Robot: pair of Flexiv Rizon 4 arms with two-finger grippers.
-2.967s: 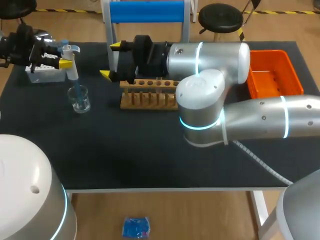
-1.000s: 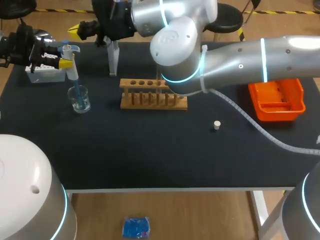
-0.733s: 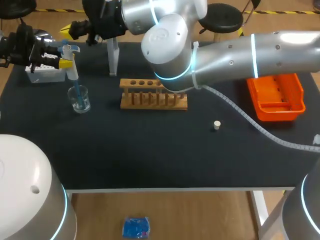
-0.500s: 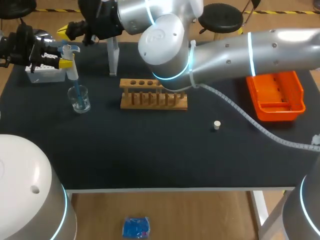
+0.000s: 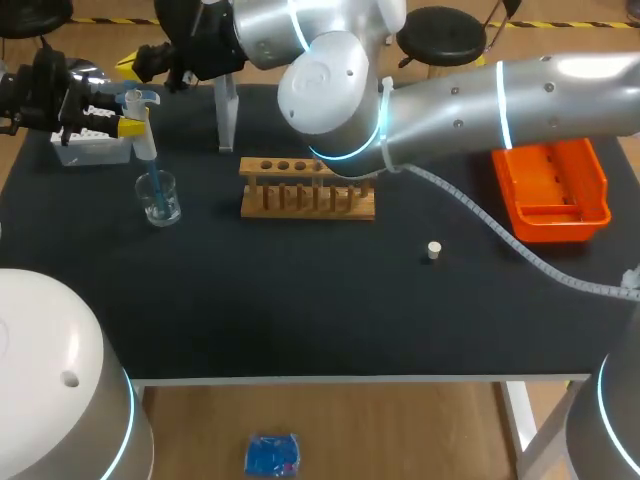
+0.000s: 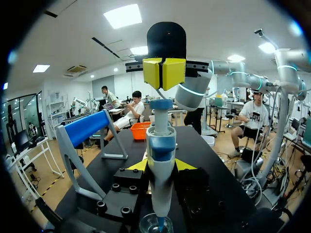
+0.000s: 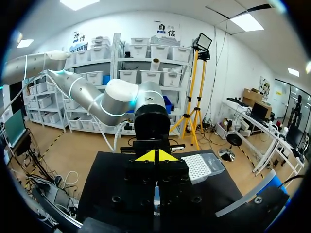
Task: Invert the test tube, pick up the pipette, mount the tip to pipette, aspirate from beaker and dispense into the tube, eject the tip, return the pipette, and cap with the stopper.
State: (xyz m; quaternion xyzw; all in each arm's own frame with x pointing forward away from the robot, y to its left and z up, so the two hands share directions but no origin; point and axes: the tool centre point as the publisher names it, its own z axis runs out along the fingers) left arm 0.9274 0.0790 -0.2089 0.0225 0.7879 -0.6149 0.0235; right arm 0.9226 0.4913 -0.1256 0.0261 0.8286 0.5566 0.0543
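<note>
The black table [image 5: 300,300] carries a wooden rack [image 5: 305,200] near its middle, and everything else is placed from that rack. The right arm [image 5: 480,95] sweeps in over and behind the rack, ending beyond its far left corner, where the right gripper [image 7: 156,155] has its yellow tips pressed together on nothing, poised just above the pipette's top. The left arm [image 5: 30,85] sits well left of the rack; the left gripper [image 6: 161,165] is clamped on the pipette [image 5: 140,120] from both sides, holding it upright. An orange tray [image 5: 553,215] lies well right of the rack. A grey stand [image 5: 228,115] rises just behind its left end. A white tip box [image 5: 85,150] rests far left. The beaker [image 5: 160,200] stands left of the rack, with the pipette's tip inside it. A small stopper [image 5: 433,250] lies nearer, off the rack's right end.
</note>
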